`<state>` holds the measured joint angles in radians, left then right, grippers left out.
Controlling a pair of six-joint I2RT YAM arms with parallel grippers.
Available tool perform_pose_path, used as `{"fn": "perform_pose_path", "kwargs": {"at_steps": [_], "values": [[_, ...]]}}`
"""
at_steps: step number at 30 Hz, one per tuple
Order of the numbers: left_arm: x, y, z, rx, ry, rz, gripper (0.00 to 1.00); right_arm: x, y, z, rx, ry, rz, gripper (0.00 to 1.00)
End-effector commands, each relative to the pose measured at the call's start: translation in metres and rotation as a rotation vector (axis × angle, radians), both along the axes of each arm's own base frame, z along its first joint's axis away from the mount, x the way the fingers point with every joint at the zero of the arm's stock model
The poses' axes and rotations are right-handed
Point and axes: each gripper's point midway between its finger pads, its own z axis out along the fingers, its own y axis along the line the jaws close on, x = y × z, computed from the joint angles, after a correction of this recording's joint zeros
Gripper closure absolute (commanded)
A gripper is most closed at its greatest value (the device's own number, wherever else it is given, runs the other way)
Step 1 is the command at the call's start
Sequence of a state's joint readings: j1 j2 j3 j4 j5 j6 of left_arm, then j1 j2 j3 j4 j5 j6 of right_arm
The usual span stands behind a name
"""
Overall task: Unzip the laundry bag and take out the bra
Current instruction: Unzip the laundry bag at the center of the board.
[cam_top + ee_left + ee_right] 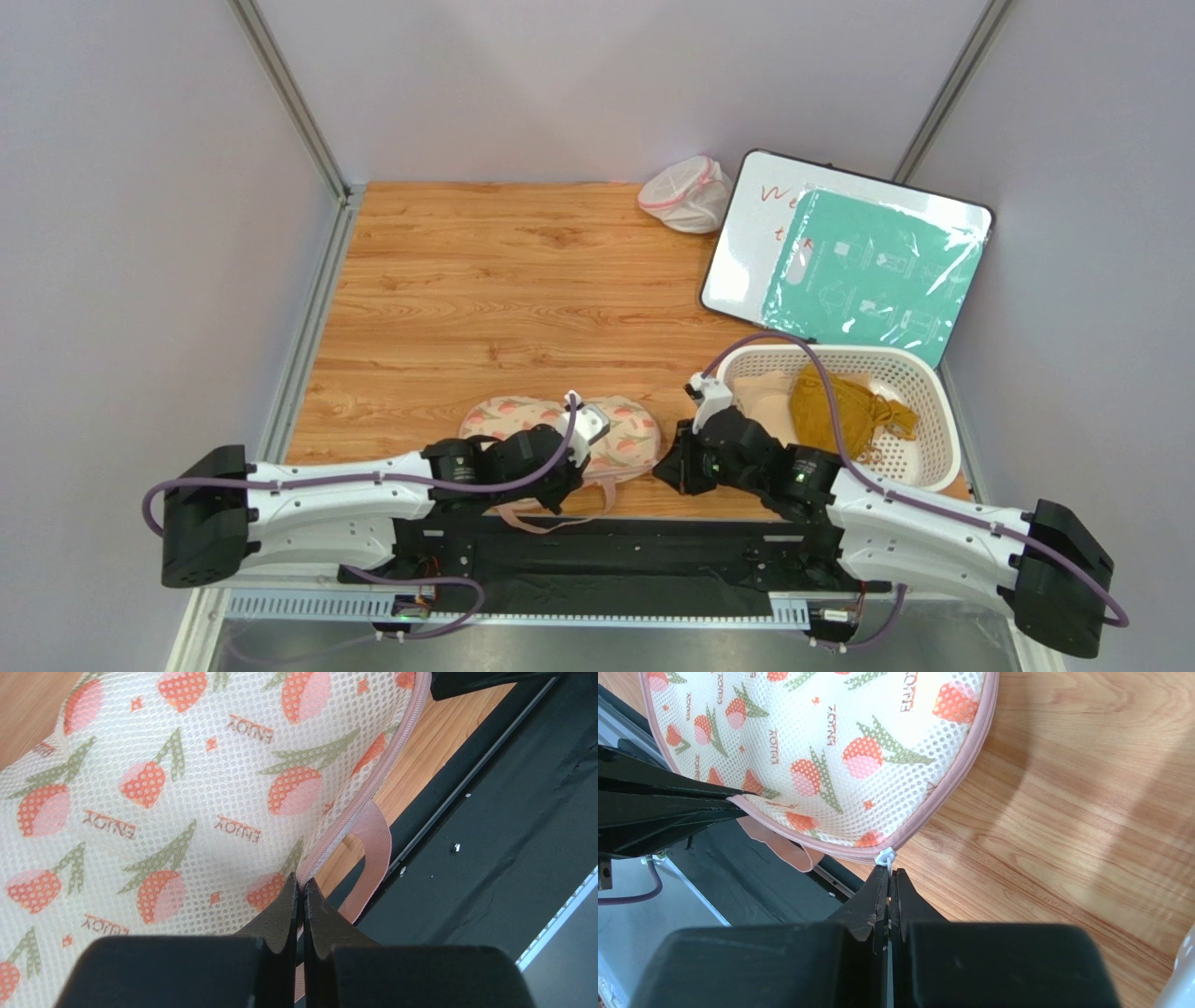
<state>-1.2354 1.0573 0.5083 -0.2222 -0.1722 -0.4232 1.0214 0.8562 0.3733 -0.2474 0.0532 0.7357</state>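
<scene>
The laundry bag [522,417] is a flat oval cream mesh pouch with orange-pink tulip print and pink edging. It lies at the table's near edge between the arms, and shows in the left wrist view [175,791] and right wrist view [829,749]. My left gripper [302,885] is shut on the bag's pink zipper edging [330,840], beside a pink strap loop [375,854]. My right gripper [889,875] is shut on the white zipper pull [885,858] at the bag's right end. The bag's seam looks closed. The bra is hidden.
A white plastic basket [919,371] with mustard and beige clothes stands at the right. A whiteboard with a teal sheet [849,252] lies behind it. A small white mesh pouch with pink trim [687,193] sits at the back. The black base rail [631,539] runs along the near edge.
</scene>
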Motion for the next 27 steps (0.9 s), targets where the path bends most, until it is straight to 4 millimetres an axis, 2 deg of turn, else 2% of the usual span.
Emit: {"fn": "perform_pose_path", "kwargs": {"at_steps": [1, 2, 3, 4, 5, 7, 8, 12, 16, 22, 27], "values": [[0.0, 0.025, -0.003, 0.059, -0.013, 0.043, 1.0, 0.01, -0.004, 0.008, -0.001, -0.033, -0.036, 1.0], [0.0, 0.024, 0.0, 0.049, -0.015, 0.042, 1.0, 0.009, -0.004, 0.008, -0.001, -0.032, -0.032, 1.0], [0.001, 0.024, 0.002, 0.045, -0.017, 0.044, 0.94, 0.009, -0.003, 0.009, 0.001, -0.033, -0.032, 1.0], [0.001, 0.024, 0.003, 0.042, -0.017, 0.042, 0.84, 0.009, -0.002, 0.01, 0.004, -0.033, -0.027, 1.0], [0.0, 0.021, 0.008, 0.028, -0.019, 0.037, 0.61, 0.009, -0.002, 0.01, 0.005, -0.034, -0.025, 1.0], [0.001, 0.016, 0.017, 0.008, -0.023, 0.027, 0.37, 0.008, -0.001, 0.01, 0.009, -0.031, -0.019, 1.0], [0.001, 0.013, 0.02, 0.002, -0.024, 0.019, 0.34, 0.008, 0.001, 0.012, 0.018, -0.034, -0.017, 1.0], [0.002, -0.004, 0.04, -0.043, -0.035, -0.015, 0.23, 0.006, 0.003, 0.011, 0.025, -0.025, -0.006, 1.0], [0.006, -0.033, 0.066, -0.116, -0.055, -0.066, 0.21, 0.006, 0.006, 0.009, 0.032, -0.018, -0.002, 1.0], [0.006, -0.072, 0.061, -0.109, -0.028, -0.126, 0.21, 0.005, 0.01, 0.008, 0.04, -0.008, 0.01, 1.0], [0.001, -0.095, 0.054, -0.116, -0.009, -0.161, 0.21, 0.005, 0.009, 0.008, 0.04, -0.008, 0.008, 1.0]]}}
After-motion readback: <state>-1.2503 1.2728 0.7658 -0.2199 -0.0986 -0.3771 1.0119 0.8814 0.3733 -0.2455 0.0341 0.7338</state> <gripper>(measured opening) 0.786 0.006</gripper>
